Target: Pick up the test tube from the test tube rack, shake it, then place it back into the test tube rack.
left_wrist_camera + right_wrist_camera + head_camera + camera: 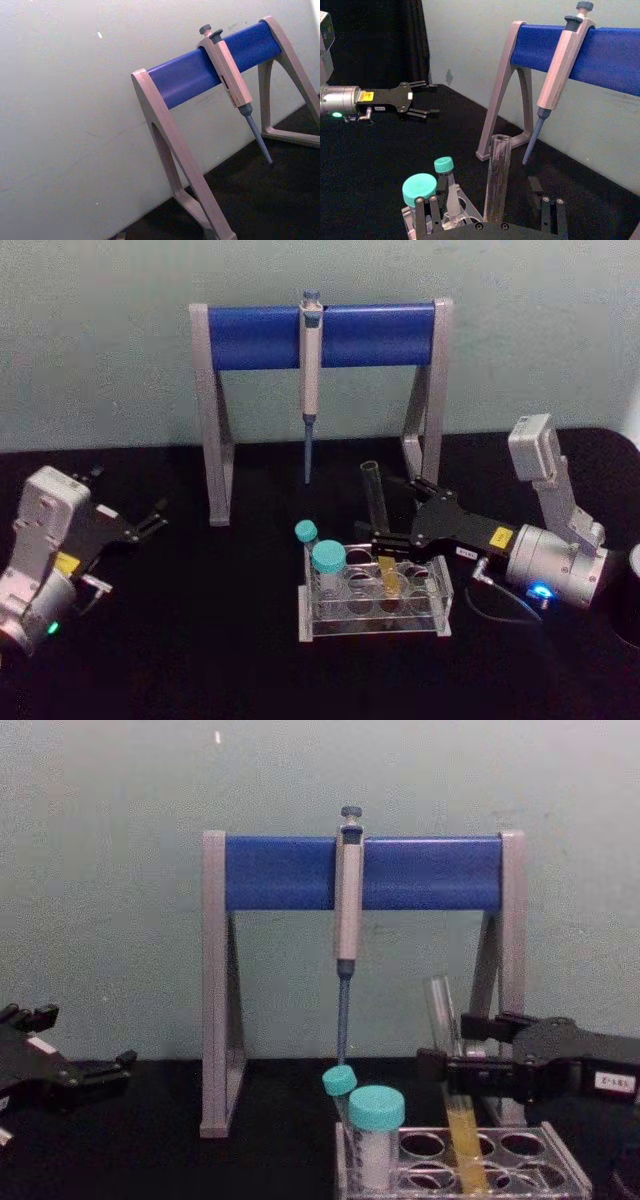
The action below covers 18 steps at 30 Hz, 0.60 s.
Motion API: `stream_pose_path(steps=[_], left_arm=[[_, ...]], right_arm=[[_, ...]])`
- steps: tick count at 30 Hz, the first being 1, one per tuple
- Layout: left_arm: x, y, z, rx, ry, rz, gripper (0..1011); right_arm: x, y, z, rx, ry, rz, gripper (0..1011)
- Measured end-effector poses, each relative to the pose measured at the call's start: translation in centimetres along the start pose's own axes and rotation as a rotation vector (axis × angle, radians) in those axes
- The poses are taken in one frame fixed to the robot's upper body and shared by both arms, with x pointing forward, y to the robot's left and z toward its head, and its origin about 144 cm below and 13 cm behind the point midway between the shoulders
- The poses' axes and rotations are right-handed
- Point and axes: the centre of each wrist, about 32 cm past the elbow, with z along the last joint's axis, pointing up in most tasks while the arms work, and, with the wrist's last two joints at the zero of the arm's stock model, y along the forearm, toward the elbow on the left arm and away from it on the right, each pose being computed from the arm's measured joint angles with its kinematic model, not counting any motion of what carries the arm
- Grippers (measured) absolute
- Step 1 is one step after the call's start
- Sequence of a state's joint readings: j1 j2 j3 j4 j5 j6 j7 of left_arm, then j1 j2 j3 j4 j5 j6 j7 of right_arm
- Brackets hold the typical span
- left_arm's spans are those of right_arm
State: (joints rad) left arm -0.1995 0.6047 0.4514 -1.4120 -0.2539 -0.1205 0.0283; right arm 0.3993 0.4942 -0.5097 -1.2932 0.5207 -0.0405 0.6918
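Note:
The test tube point(377, 505) stands in the test tube rack point(441, 616), leaning slightly, with yellow-orange liquid in its lower part. My right gripper point(383, 548) reaches in from the right, open, with one finger on each side of the tube just above the rack. In the right wrist view the tube point(497, 180) rises between the two spread fingers point(422, 215), not clamped. The chest view shows the tube point(446, 1015), the rack point(565, 1168) and the right gripper point(447, 1048) around it. My left gripper point(150, 520) stays open at the far left, holding nothing.
A grey-and-blue pipette stand point(255, 335) stands behind the rack with a grey pipette point(311, 370) hanging from its bar. Two teal-capped tubes point(328, 560) occupy the rack's left end. The black tabletop lies between the left gripper point(431, 99) and the rack.

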Motion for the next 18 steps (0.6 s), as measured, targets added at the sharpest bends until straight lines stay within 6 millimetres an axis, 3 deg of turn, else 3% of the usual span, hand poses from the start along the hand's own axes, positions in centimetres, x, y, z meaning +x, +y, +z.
stream_pose_path(steps=[13,18], left_arm=[[0.0,0.0,0.0,0.000,0.000,0.000,1001],[0.0,0.0,0.0,0.000,0.000,0.000,1001]], right_arm=[[-1.0,-2.0,1.2,0.137,-0.042,-0.107,1000],[-1.7,-4.0,2.0,0.169,-0.057,-0.272,1000]])
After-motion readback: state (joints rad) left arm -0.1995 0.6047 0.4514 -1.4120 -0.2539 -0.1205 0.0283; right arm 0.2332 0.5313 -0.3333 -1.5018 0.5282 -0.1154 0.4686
